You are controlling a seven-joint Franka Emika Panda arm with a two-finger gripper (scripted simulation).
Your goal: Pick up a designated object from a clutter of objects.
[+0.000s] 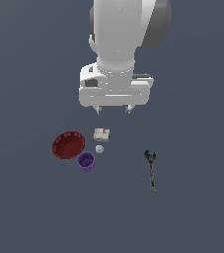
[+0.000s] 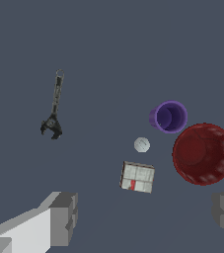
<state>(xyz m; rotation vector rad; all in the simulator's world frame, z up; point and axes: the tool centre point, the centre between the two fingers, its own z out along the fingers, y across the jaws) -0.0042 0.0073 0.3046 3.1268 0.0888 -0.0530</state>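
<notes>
The end effector [image 1: 113,109] hangs above the grey floor [image 1: 192,212] with its fingers spread wide and nothing between them. The purple cup [image 1: 86,161] stands upright — touching the dark-red bowl [image 1: 68,145], near the white ball [image 1: 99,148] and whitish box [image 1: 101,134]. The wrench [image 1: 151,170] lies well apart.

A: bg in both views?
B: just one flat slate blue-grey surface [image 1: 197,217], edge to edge. Even, soft light, v faint shadows. Can't tell if it's floor or desk tbh.
</notes>
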